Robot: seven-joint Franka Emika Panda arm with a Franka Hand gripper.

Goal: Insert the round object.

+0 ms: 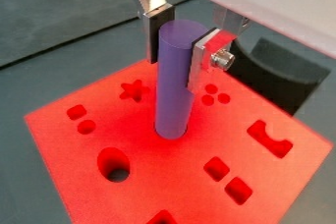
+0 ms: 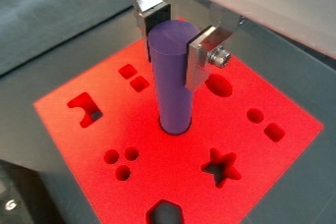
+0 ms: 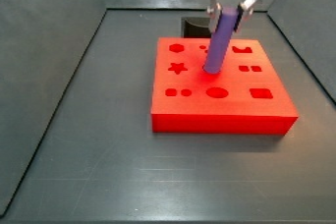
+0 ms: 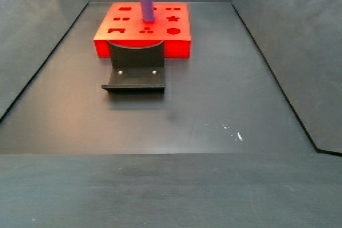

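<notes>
The gripper is shut on the round object, a purple rod, and grips it near its upper end between the silver fingers. The rod stands nearly upright in both wrist views and leans in a side view. Its lower end meets the top of the red block near the middle. A dark rim shows around its foot in a wrist view. I cannot tell how deep it sits. The gripper hangs above roughly the middle of the block.
The red block has several shaped holes, among them a star and an oval. The dark fixture stands on the grey floor beside the block. Dark walls enclose the floor.
</notes>
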